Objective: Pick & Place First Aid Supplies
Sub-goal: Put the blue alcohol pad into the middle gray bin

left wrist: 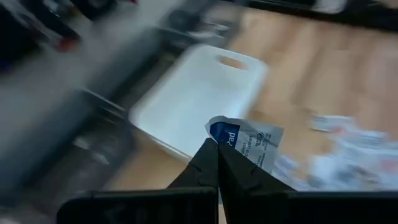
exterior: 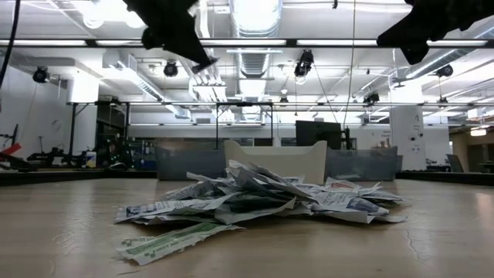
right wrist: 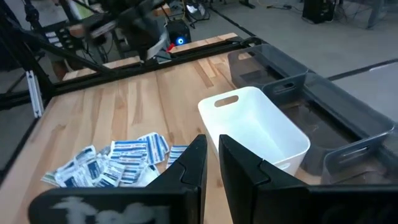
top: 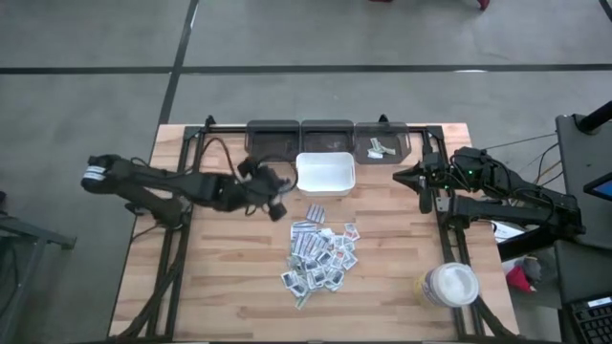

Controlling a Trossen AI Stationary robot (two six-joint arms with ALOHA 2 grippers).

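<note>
The first aid supplies (top: 320, 256) lie as a loose heap of small flat packets on the middle of the wooden table, and the same supplies (exterior: 255, 199) show in the low view. My left gripper (left wrist: 217, 163) is shut on one white packet with blue print (left wrist: 249, 140). It is raised above the table beside the white tray (top: 325, 173), left of it. My right gripper (right wrist: 212, 155) hovers at the table's right side, pointing toward the tray (right wrist: 255, 127). Its fingers stand a narrow gap apart with nothing between them. My left gripper pinches the packet at its near edge (left wrist: 225, 147) between the two fingertips. The fingers come from the table's left, slanting downward. The rest of the packet sticks out beyond the fingertips, lifted clear of the table and of the heap.
Three grey bins (top: 327, 137) line the far edge behind the tray; the right one (top: 382, 145) holds a couple of small items. A round white-lidded jar (top: 449, 285) stands near the front right. Bare wood lies left of the heap.
</note>
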